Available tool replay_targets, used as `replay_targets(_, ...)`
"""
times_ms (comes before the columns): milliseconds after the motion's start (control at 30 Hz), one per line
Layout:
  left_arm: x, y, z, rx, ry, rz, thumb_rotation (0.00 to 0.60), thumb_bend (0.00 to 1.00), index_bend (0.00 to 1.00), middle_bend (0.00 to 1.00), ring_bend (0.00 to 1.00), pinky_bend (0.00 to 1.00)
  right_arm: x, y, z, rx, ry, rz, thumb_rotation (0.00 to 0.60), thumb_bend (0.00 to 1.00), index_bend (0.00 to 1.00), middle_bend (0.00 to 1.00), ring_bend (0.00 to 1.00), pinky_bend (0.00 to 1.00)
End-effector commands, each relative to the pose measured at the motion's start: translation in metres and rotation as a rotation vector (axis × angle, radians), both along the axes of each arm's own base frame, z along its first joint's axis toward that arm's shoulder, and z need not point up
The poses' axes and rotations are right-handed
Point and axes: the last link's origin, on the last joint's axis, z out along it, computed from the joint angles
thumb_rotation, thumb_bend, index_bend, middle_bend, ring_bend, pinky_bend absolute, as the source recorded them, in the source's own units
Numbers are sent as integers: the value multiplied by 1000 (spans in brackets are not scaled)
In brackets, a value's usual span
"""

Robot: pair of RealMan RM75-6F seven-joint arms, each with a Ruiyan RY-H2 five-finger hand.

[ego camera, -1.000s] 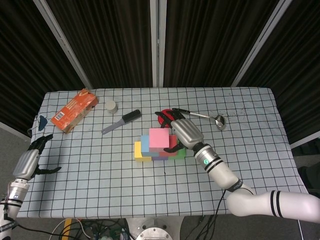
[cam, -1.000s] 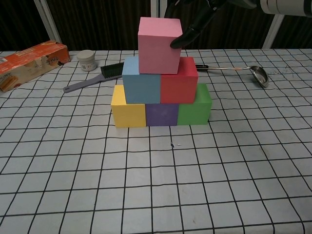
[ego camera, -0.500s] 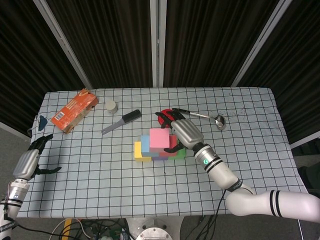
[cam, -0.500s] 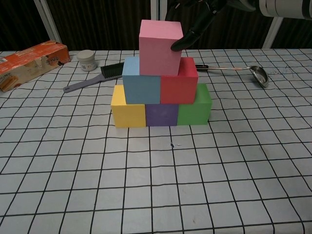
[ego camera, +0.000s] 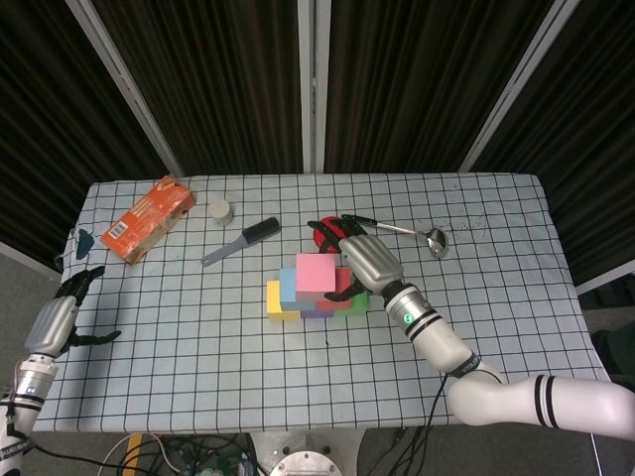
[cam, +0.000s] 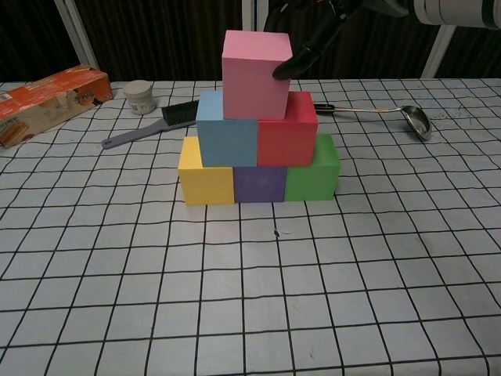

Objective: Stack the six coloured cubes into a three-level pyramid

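Observation:
The pyramid stands mid-table: yellow cube, purple cube and green cube at the bottom, blue cube and red cube above them. The pink cube sits on top, astride blue and red. My right hand is at the pink cube's right side and grips it. Its dark fingers reach around the back, and one fingertip presses the front face. My left hand hangs off the table's left edge, fingers apart and holding nothing.
An orange carton lies at the back left, with a small white jar and a black-headed brush beside it. A metal ladle lies behind my right hand. A red object is mostly hidden by that hand.
The pink cube shifted slightly right, then back left, on the blue and red cubes. My right hand stayed on it. The left hand has not moved.

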Motion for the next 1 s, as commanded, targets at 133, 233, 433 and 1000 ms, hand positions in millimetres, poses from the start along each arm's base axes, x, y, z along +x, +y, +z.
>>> replay_targets(133, 0, 0, 0, 2, -2, 1, 600, 60, 48, 88, 0, 67, 0, 0, -2, 6, 5, 0, 600, 160, 0, 500, 44, 0)
replay_targets(233, 0, 0, 0, 1, -1, 0, 600, 60, 48, 89, 0, 67, 0, 0, -2, 7, 6, 0, 600, 160, 0, 500, 44, 0)
replay_targets(433, 0, 0, -1, -2, 1, -1, 600, 60, 48, 88, 0, 67, -1, 0, -2, 11, 12, 1, 600, 160, 0, 500, 44, 0)
replay_targets(1000, -1, -1, -1, 0, -3, 3, 600, 60, 48, 88, 0, 67, -3, 1, -7, 28, 32, 4, 600, 106, 0, 371, 18, 0)
